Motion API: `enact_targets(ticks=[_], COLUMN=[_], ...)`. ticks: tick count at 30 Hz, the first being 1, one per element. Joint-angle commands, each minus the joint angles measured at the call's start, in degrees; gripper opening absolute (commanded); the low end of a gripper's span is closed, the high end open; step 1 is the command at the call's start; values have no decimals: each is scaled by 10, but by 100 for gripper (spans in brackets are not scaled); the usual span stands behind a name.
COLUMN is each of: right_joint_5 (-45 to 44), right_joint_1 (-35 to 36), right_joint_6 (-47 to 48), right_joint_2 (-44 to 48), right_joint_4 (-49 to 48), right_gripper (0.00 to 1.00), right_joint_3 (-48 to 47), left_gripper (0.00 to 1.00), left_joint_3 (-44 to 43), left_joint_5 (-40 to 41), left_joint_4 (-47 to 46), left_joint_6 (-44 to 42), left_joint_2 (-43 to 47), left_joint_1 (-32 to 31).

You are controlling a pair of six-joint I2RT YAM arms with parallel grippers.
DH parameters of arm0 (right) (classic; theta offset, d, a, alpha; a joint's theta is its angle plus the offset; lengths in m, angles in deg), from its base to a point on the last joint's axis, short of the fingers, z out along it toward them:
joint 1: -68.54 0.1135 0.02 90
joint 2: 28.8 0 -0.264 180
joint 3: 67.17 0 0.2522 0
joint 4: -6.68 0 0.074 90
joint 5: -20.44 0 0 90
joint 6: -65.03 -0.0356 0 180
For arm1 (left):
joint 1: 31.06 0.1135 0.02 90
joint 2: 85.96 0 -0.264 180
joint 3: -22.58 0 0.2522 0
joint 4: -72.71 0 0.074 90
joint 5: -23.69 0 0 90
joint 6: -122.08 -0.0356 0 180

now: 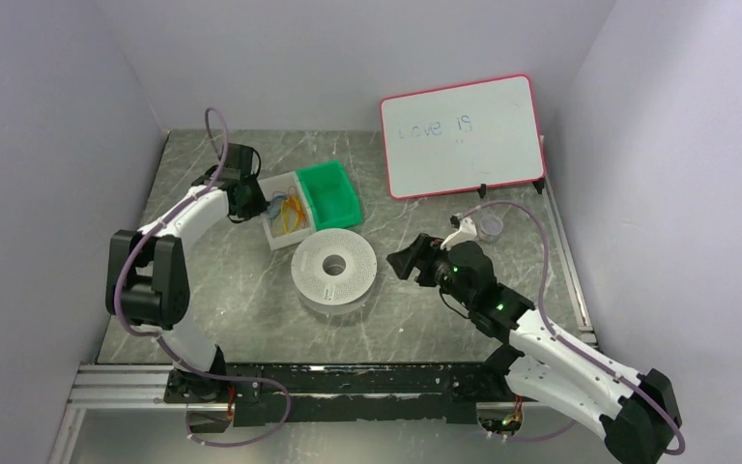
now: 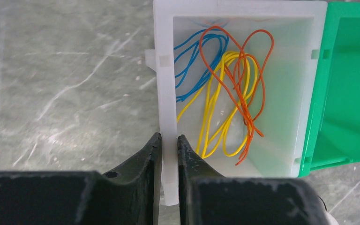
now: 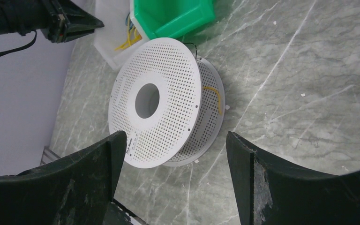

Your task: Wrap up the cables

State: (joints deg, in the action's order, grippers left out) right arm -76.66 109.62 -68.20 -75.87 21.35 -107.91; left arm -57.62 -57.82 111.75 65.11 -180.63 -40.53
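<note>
1. thin orange-red cable (image 2: 246,117), loose in long tangled loops inside a white bin (image 2: 165,70) toward the bench's far left corner; not on any reel, so wrapping judged not yet begun.
2. sharing the bin: yellow wire loops (image 2: 209,117) crossing the orange strand, blue wire loops (image 2: 201,77) nearer the bin's left wall.
3. left gripper (image 2: 168,140) astride that left wall, one finger outside and one inside, pinched close onto the plastic; probably to steady or drag the bin, with no finger touching the cable.
4. green bin (image 2: 347,93) pressed against the white bin's right side.
5. white perforated spool (image 1: 334,269) lying flat near the middle of the bench (image 1: 251,309), just nearer than the two bins; likely the reel meant for the cable.
6. right gripper (image 3: 176,136) spread wide, holding nothing, hovering just right of the spool and facing it; seemingly placed to take hold of the reel.
7. whiteboard (image 1: 464,135) propped near the bench's far right corner, well apart from the work.
8. left wrist view alone: the pinch on the wall. right wrist view alone: the spool's two flanges and a short yellow piece (image 3: 214,96) on the lower one. overhead view alone: both arms.
</note>
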Motion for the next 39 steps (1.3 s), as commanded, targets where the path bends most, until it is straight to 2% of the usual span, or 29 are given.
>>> enact_targets(ticks=[1, 8, 12, 21, 27, 39], right_joint_5=[-24, -34, -32, -36, -52, -72], right_joint_1=[-3, -3, -3, -4, -3, -3], right_joint_6=[14, 16, 17, 21, 18, 4], right_joint_2=[30, 59, 66, 78, 93, 124], right_joint_4=[45, 68, 68, 89, 116, 148], right_gripper=[81, 81, 81, 80, 80, 80], right_joint_3=[-11, -9, -8, -14, -21, -18], left_gripper=[7, 7, 7, 7, 7, 7], left_joint_3=[-53, -67, -93, -169, -221, -269], left_joint_5=[-102, -197, -229, -202, -192, -166], left_joint_4=[-46, -87, -89, -68, -52, -52], left_joint_6=[-71, -113, -166, -215, -209, -195], left_joint_2=[-29, -57, -77, -128, -150, -200], left_joint_1=[2, -2, -24, -96, -146, -235])
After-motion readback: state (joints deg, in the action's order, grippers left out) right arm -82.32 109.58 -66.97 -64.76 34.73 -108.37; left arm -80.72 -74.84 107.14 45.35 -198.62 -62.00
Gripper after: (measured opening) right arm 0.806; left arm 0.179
